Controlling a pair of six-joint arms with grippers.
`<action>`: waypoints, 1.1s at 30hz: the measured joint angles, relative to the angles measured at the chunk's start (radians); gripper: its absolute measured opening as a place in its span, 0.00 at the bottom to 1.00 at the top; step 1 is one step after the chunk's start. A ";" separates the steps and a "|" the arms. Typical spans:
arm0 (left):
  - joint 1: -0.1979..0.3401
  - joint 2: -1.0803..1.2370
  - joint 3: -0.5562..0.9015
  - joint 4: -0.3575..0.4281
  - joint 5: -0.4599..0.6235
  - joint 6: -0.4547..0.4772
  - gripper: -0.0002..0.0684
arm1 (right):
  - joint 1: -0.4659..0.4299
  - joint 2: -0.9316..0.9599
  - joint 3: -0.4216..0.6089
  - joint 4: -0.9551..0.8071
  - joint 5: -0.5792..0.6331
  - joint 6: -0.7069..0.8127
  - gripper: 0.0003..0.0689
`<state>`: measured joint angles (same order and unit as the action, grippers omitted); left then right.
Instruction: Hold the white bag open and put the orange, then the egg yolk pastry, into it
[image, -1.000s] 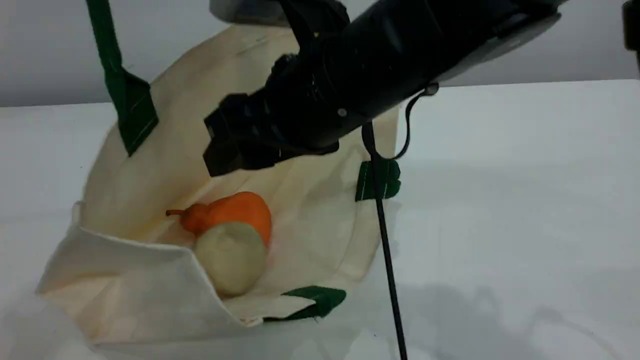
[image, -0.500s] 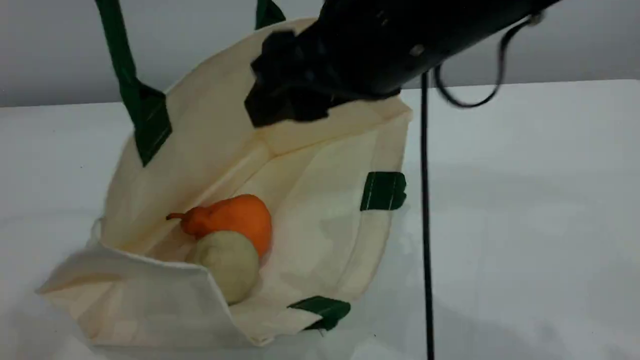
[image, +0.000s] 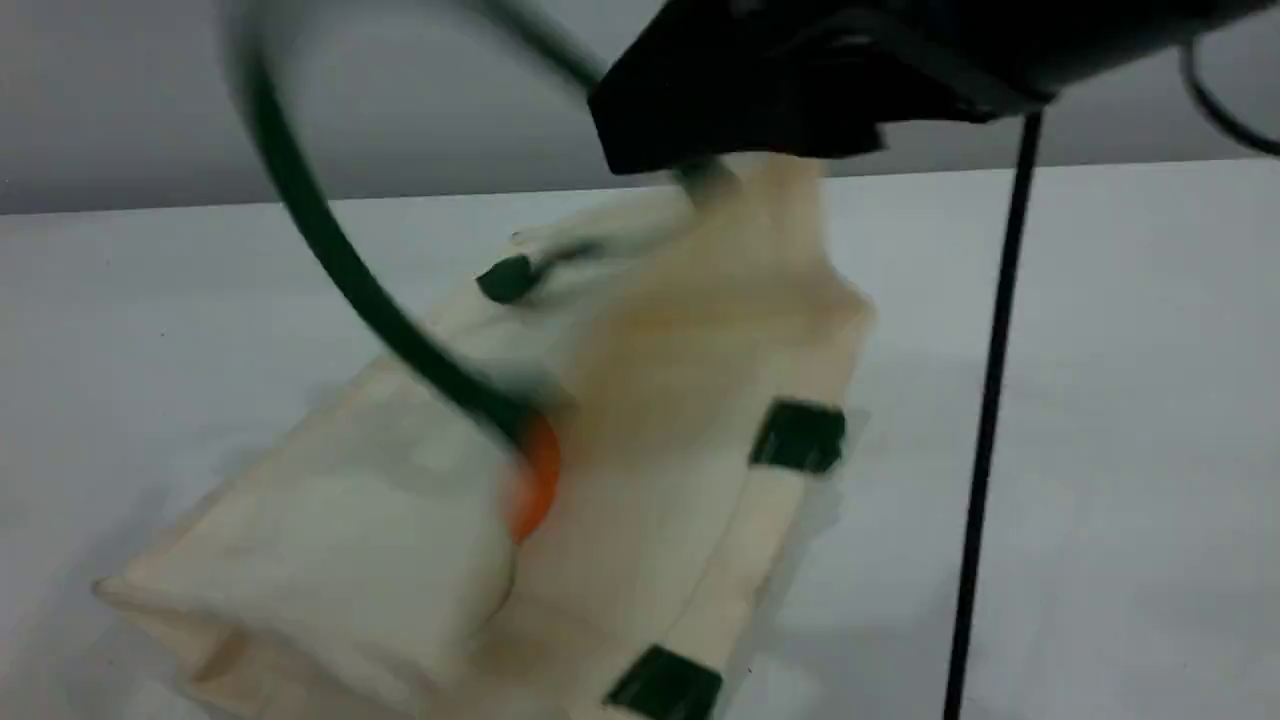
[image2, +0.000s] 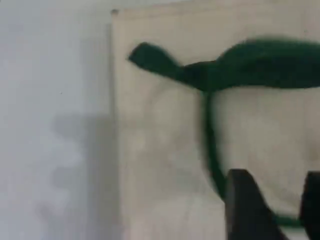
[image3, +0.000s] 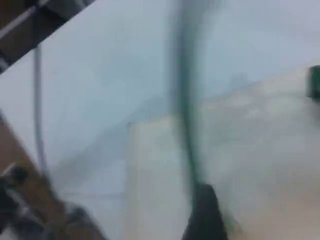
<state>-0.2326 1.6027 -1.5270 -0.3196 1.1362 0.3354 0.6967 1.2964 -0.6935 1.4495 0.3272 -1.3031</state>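
Note:
The white bag has slumped onto the table, its cloth folded over the contents. A sliver of the orange shows at the fold; the egg yolk pastry is hidden under the cloth. One green handle is a falling blur above the bag. In the left wrist view my left gripper is open above the bag, and the loose handle is falling over the cloth. My right gripper hangs over the bag's far end, holding nothing. Its fingertip shows over the bag.
A thin black cable hangs straight down from the right arm, just right of the bag. White table stretches around the bag on both sides. Blurred brown and grey structure fills the right wrist view's left edge.
The left gripper has opened and let go of the green handle, which is dropping. The bag's raised side has collapsed over the fruit and pastry. The right arm has risen and moved right.

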 joint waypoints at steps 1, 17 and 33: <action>0.000 0.000 0.000 0.001 0.000 0.000 0.49 | 0.000 -0.013 0.000 -0.033 0.024 0.037 0.68; 0.000 -0.005 0.000 0.007 0.086 0.000 0.67 | 0.000 -0.021 -0.003 -0.798 0.572 0.745 0.68; -0.002 -0.166 0.000 -0.038 0.086 0.000 0.67 | 0.000 -0.312 -0.002 -1.495 0.897 1.433 0.68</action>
<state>-0.2349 1.4367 -1.5270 -0.3578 1.2226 0.3354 0.6967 0.9841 -0.6955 -0.0453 1.2244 0.1302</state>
